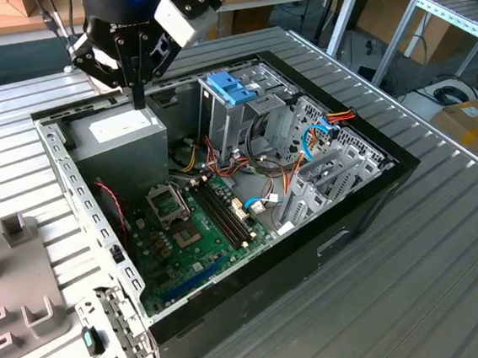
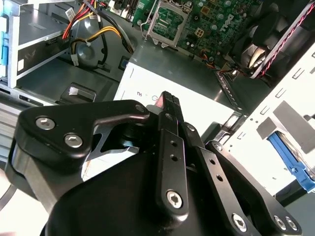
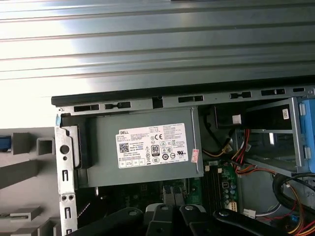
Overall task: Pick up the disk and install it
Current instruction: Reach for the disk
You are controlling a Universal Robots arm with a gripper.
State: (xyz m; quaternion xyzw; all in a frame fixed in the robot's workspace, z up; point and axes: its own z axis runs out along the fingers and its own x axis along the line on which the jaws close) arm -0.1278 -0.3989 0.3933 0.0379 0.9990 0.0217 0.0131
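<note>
One gripper (image 1: 138,102), closed narrow, holding nothing, poised above white-labelled grey box (image 1: 122,152).

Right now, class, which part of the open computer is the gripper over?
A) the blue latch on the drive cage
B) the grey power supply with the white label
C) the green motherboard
B: in the exterior view the gripper hangs over the grey power supply.
</note>
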